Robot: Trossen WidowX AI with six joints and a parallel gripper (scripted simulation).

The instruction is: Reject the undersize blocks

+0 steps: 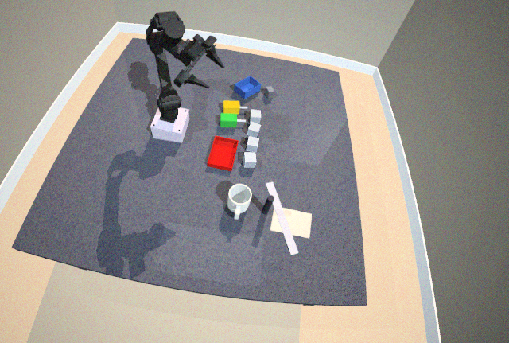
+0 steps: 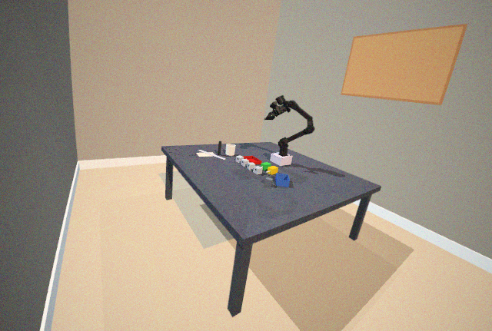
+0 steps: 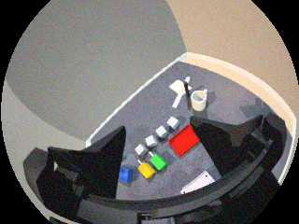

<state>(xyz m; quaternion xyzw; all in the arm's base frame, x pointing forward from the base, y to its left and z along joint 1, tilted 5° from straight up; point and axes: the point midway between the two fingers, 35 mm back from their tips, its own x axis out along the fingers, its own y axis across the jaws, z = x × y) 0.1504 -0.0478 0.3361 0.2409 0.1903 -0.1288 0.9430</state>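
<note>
While the black gripper [image 1: 215,77] [image 2: 265,118] [image 3: 158,124] hangs wide open and empty, four cube-shaped steel blocks [image 1: 252,143] [image 2: 250,166] [image 3: 162,132] line up beside the shallow red tray [image 1: 223,153] [image 2: 252,160] [image 3: 184,140] and boxy green gauge [image 1: 228,119] [image 2: 265,166] [image 3: 158,161].

Open gap between red tray [image 1: 222,153] [image 2: 252,160] [image 3: 184,140] and white mug [image 1: 238,198] [image 2: 230,149] [image 3: 199,100]; upright black cylinder [image 1: 267,204] [image 2: 219,147] [image 3: 187,89] just beside the mug.
</note>
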